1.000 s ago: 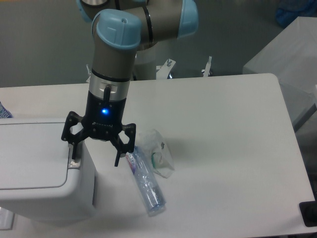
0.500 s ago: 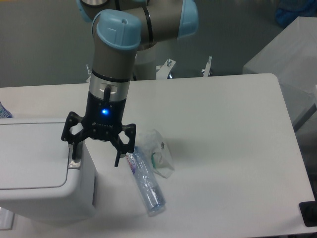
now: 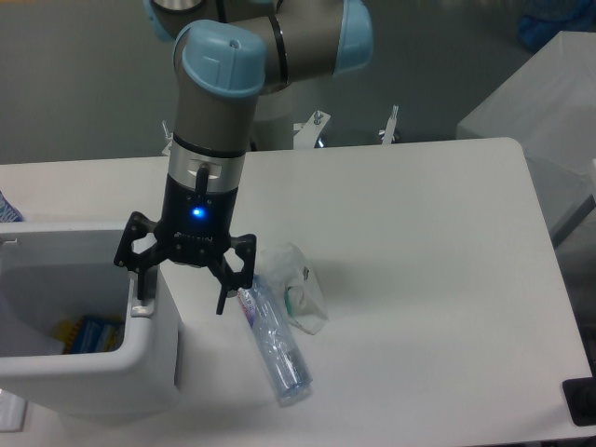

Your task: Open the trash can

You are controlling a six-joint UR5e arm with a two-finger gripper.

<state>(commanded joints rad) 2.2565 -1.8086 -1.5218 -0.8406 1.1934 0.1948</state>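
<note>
The white trash can (image 3: 93, 377) stands at the table's left front, and its top is open. The flat lid no longer covers it, and I see blue and yellow items (image 3: 88, 333) inside. My gripper (image 3: 181, 303) points down at a slant at the can's right rim, with its jaws spread wide and empty. The left fingertip (image 3: 140, 300) rests at the small push-button tab (image 3: 140, 312) on the rim. The right fingertip (image 3: 222, 300) hangs outside the can above the table.
A clear plastic bottle (image 3: 277, 352) lies on the table just right of the gripper. A crumpled clear bag (image 3: 300, 287) lies beside it. The table's right edge (image 3: 559, 307) and a dark object (image 3: 582, 402) are at the front right corner.
The trash can's lid has sprung open, showing the inside of the bin. The gripper has stayed in place at the rim tab.
</note>
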